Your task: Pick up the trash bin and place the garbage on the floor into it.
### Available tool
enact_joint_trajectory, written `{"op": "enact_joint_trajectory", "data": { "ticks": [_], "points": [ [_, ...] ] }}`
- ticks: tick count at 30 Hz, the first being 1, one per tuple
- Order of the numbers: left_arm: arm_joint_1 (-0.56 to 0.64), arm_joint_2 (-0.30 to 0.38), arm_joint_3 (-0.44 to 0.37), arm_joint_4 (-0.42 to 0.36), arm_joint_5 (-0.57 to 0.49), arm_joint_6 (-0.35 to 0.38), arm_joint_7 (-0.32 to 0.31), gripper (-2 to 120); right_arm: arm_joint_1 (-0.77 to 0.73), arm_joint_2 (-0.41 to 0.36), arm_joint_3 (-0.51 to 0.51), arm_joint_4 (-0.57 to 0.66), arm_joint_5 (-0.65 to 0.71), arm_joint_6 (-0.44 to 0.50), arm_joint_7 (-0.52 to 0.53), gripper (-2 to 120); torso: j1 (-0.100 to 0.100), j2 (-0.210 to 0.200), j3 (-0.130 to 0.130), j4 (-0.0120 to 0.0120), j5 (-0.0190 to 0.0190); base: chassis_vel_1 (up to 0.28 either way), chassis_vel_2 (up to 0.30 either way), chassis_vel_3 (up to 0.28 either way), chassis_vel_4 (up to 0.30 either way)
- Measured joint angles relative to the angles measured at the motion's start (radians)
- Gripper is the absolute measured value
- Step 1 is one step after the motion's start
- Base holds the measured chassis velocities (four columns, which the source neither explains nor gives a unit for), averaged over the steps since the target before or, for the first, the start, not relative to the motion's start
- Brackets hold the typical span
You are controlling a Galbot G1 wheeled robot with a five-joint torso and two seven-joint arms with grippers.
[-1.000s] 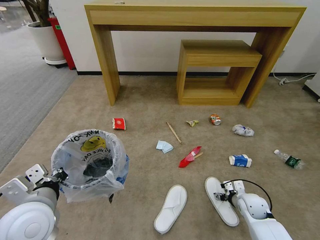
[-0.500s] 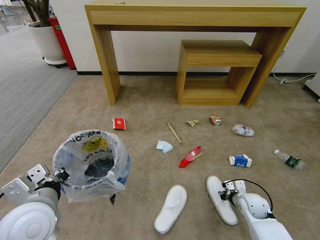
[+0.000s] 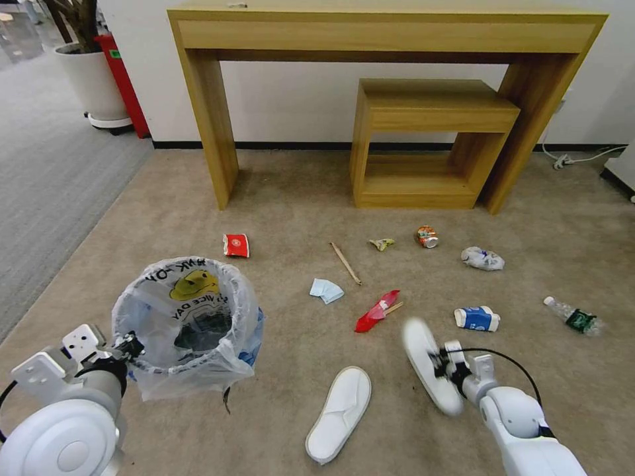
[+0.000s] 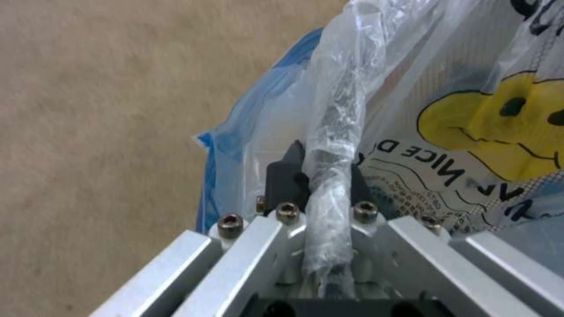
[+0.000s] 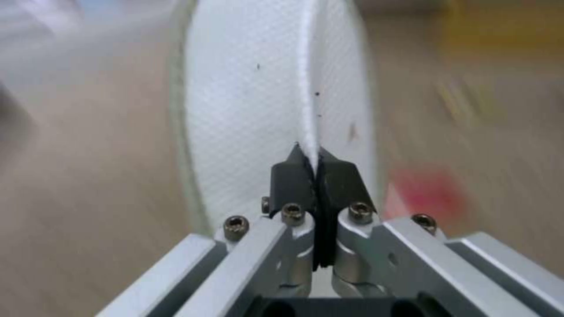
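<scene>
The trash bin [image 3: 192, 377], lined with a crinkly bag, hangs at the lower left, and my left gripper [image 3: 129, 345] is shut on its rim. In the left wrist view the bag-wrapped rim [image 4: 332, 132] runs between that gripper's [image 4: 323, 163] jaws. My right gripper [image 3: 438, 362] is shut on a white slipper [image 3: 423, 360], held tilted above the floor [image 3: 297, 198]. The right wrist view shows the pads [image 5: 291, 180] pinching the slipper's [image 5: 253, 110] edge. A second slipper [image 3: 339, 413], red wrappers [image 3: 236, 245], tissue [image 3: 326, 290], chopstick [image 3: 345, 262], can [image 3: 427, 237], crumpled paper [image 3: 482, 258], cup [image 3: 476, 318] and bottle [image 3: 574, 317] lie scattered.
A wooden desk [image 3: 383, 33] with a small wooden stool [image 3: 430, 106] under it stands against the far wall. A potted plant [image 3: 92, 82] and grey carpet [image 3: 46, 185] are at the far left. A cable [image 3: 575, 158] lies at the far right.
My right gripper has lifted the white slipper off the carpet and swung it up and to the left. The bin in my left gripper has drifted slightly right.
</scene>
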Motion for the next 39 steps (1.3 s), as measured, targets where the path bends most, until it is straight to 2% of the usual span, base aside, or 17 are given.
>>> {"op": "enact_joint_trajectory", "data": {
  "ticks": [1, 3, 5, 6, 9, 14, 17, 18, 22, 23, 26, 27, 30, 39],
  "points": [
    [0.004, -0.005, 0.014, 0.0, 0.0, 0.0, 0.0, 1, -0.006, -0.009, 0.002, 0.042, 0.072, 0.031, -0.055, 0, 0.0, 0.0, 0.0, -0.0001, -0.0012, 0.0, 0.0, 0.0, 0.0],
    [0.007, -0.009, 0.024, 0.001, 0.0, 0.0, 0.0, 1, -0.007, -0.012, 0.002, 0.063, 0.111, 0.047, -0.083, 0, 0.0, 0.0, 0.0, -0.0002, -0.001, 0.0, 0.0, 0.0, 0.0],
    [0.012, -0.016, 0.048, 0.004, 0.001, 0.0, 0.0, 1, -0.001, -0.015, -0.007, 0.129, 0.262, 0.086, -0.185, 0, 0.0, 0.0, 0.0, -0.0003, -0.0001, 0.0, 0.0, 0.0, 0.0],
    [0.012, -0.016, 0.048, 0.004, 0.001, 0.0, 0.0, 1, -0.001, -0.015, -0.007, 0.129, 0.262, 0.086, -0.185, 0, 0.0, 0.0, 0.0, -0.0003, -0.0001, 0.0, 0.0, 0.0, 0.0],
    [0.015, -0.018, 0.078, 0.018, 0.009, 0.003, 0.002, 1, 0.035, 0.015, -0.022, 0.217, 0.449, 0.103, -0.303, 0, 0.0, 0.0, 0.0, -0.0002, -0.0003, 0.0, 0.0, 0.0, 0.0],
    [0.019, -0.023, 0.107, 0.036, 0.016, 0.002, 0.004, 1, 0.092, 0.054, -0.043, 0.295, 0.543, 0.094, -0.342, 0, 0.0, 0.0, 0.0, -0.0002, -0.0005, 0.0, 0.0, 0.0, 0.0],
    [0.029, -0.042, 0.161, 0.044, 0.018, -0.001, 0.006, 1, 0.155, 0.09, -0.121, 0.359, 0.614, 0.063, -0.31, 0, 0.0, 0.0, 0.0, -0.0001, -0.0006, 0.0, 0.0, 0.0, 0.0],
    [0.029, -0.042, 0.161, 0.044, 0.018, -0.001, 0.006, 1, 0.155, 0.09, -0.121, 0.359, 0.614, 0.063, -0.31, 0, 0.0, 0.0, 0.0, -0.0001, -0.0006, 0.0, 0.0, 0.0, 0.0],
    [0.023, -0.058, 0.217, 0.043, 0.034, -0.001, 0.006, 1, 0.196, 0.121, -0.265, 0.351, 0.604, 0.059, -0.256, 0, 0.0, 0.0, 0.0, -0.0002, -0.0005, 0.0, 0.0, 0.0, 0.0],
    [0.023, -0.058, 0.217, 0.043, 0.034, -0.001, 0.006, 1, 0.196, 0.121, -0.265, 0.351, 0.604, 0.059, -0.256, 0, 0.0, 0.0, 0.0, -0.0002, -0.0005, 0.0, 0.0, 0.0, 0.0],
    [0.02, -0.063, 0.238, 0.038, 0.044, -0.001, 0.008, 1, 0.208, 0.138, -0.38, 0.286, 0.568, 0.081, -0.224, 0, 0.0, 0.0, 0.0, -0.0001, -0.0003, 0.0, 0.0, 0.0, 0.0],
    [0.02, -0.063, 0.238, 0.038, 0.044, -0.001, 0.008, 1, 0.208, 0.138, -0.38, 0.286, 0.568, 0.081, -0.224, 0, 0.0, 0.0, 0.0, -0.0001, -0.0003, 0.0, 0.0, 0.0, 0.0],
    [0.02, -0.063, 0.244, 0.036, 0.05, -0.001, 0.013, 1, 0.225, 0.159, -0.471, 0.212, 0.532, 0.097, -0.208, 0, 0.0, 0.0, 0.0, -0.0001, -0.0003, 0.0, 0.0, 0.0, 0.0],
    [0.028, -0.062, 0.25, 0.017, 0.052, 0.0, 0.019, 1, 0.26, 0.187, -0.553, 0.14, 0.484, 0.115, -0.164, 0, 0.0, 0.0, 0.0, -0.0001, -0.0004, 0.0, 0.0, 0.0, 0.0]
  ]
}}
